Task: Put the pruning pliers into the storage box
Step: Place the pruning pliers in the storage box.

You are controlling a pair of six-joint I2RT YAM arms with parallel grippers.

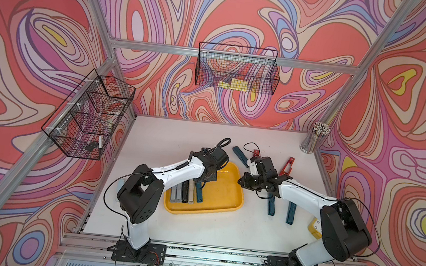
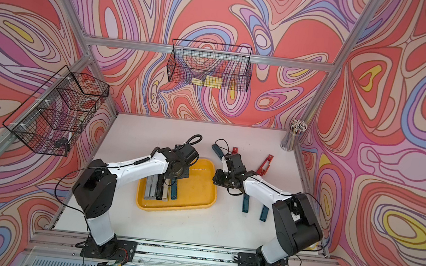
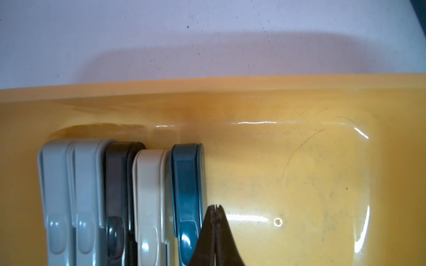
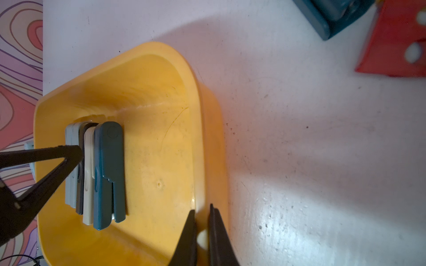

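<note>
Near the middle of a top view, five pliers (image 1: 186, 192) lie side by side in the box (image 1: 222, 194), the left gripper (image 3: 215, 207) has its jaws pressed together, empty, just beside the teal pliers (image 3: 186, 184), and the right gripper (image 4: 202, 208) pinches the box's right rim.

Bright even light, soft shadows, slight blur

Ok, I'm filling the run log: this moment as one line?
left tool: shut, empty, beside boxed teal pliers | right tool: shut on storage box rim | box: five pruning pliers | table: five more visible
</note>
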